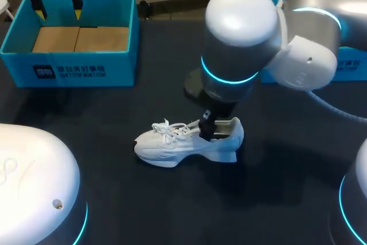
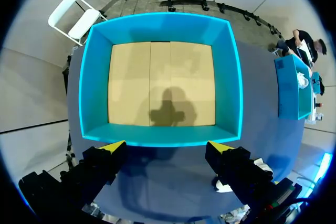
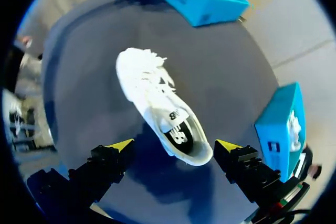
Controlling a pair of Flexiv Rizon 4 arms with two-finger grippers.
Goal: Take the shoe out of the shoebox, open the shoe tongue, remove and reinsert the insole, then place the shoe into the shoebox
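Head cam: the white lace-up sneaker [image 1: 186, 142] stands upright on the dark tabletop [image 1: 275, 199] just below frame centre, toe pointing to frame left, heel to the right, well apart from the open bright-blue cardboard shoebox [image 1: 69, 70] in the upper left. My right arm comes in from the upper right and its big silver joint hides most of the right gripper [image 1: 207, 127], which hangs directly over the sneaker's opening. The right wrist cam shows that gripper [image 3: 174, 145] w/ fingers spread wide, the heel end lying between them, neither yellow tip touching it, so it holds nothing. The dark insole [image 3: 178, 137] sits inside the shoe, and the laces [image 3: 155, 74] lie loose ahead of the fingers.

My left gripper [image 1: 58, 12] hovers above the shoebox's far wall at the frame's upper left. Via the left wrist cam it [image 2: 167, 147] is spread wide and empty, w/ the box [image 2: 94, 87] straight ahead of it and only the bare tan floor inside.

A second blue box [image 1: 350, 64] sits at the upper right edge, partly behind my right arm.
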